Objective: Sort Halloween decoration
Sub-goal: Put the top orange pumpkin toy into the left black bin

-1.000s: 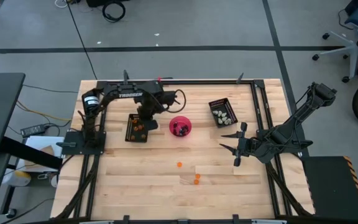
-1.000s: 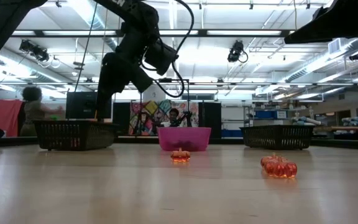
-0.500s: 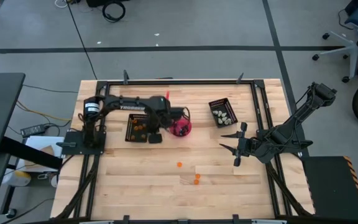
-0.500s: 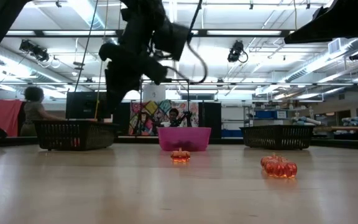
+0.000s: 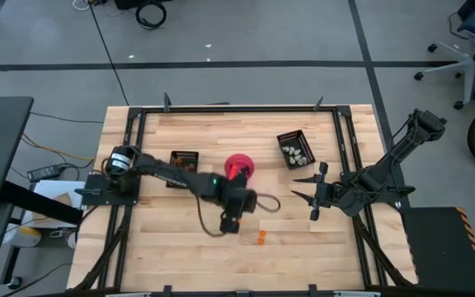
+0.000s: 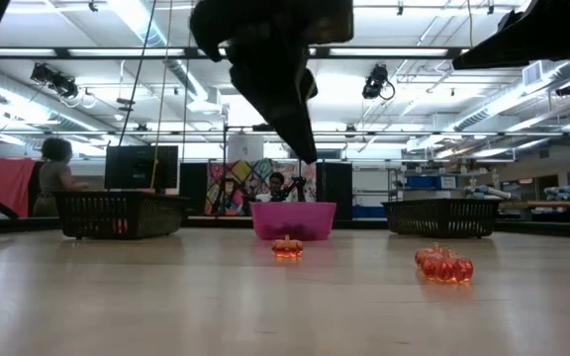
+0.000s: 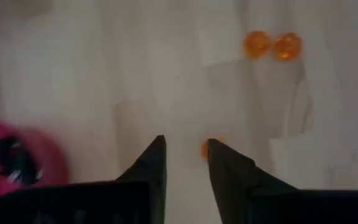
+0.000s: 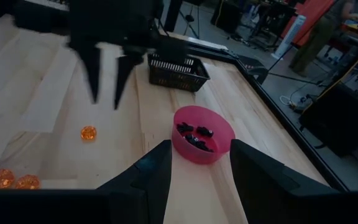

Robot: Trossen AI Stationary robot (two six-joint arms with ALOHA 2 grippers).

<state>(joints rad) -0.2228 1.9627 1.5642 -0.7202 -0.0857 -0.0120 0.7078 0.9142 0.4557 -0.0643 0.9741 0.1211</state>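
Your left gripper (image 7: 184,155) hangs over the lone orange trinket (image 7: 205,149), fingers (image 7: 155,160) apart. Descend off-centre and a fingertip nudges the trinket, rolling it across the tabletop (image 5: 171,239).

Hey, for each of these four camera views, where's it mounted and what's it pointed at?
High: overhead, straight down on table; both arms show.
Low: table height, facing pink bowl; left arm overhead.
Left wrist: on left arm, over lone orange trinket; left hand open.
Right wrist: on right arm, facing bowl; right hand open.
Shared: all four show the orange trinket pair.
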